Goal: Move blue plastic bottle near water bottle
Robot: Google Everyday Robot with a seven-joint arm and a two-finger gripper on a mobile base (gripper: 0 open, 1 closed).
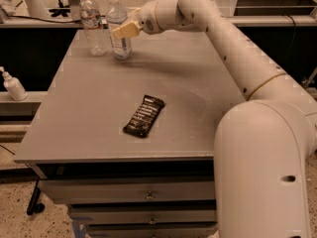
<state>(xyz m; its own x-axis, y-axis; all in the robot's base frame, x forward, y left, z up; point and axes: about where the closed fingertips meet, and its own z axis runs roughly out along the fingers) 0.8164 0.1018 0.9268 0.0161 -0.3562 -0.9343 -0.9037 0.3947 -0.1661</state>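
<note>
Far back on the grey bench [99, 98], close to its rear edge and nearer the rear left corner than the right, the blue plastic bottle [117, 15] stands upright with its white cap on and its base at the bench top. It is clear with a bluish cast and a pale label round its body; whether anything is inside cannot be told. The gripper [119, 31] reaches it from the right and is closed round its middle, one tan finger lying across the front of the label. Just beside it on the left, with a narrow gap between the two, stands the water bottle [94, 31], slimmer and ribbed, upright and capped in white, with a narrow reddish band high on its body; its contents cannot be made out either. The white arm [233, 48] runs from the gripper along the rear right of the bench and down past the right edge to the robot's bulky body at the front right corner. Near the middle of the bench, a little toward the front edge and well apart from both bottles, a dark snack bar [143, 115] lies flat and slanted. Drawers [148, 195] sit under the front edge, and off the left edge a small white pump bottle [13, 87] stands on a lower ledge
</note>
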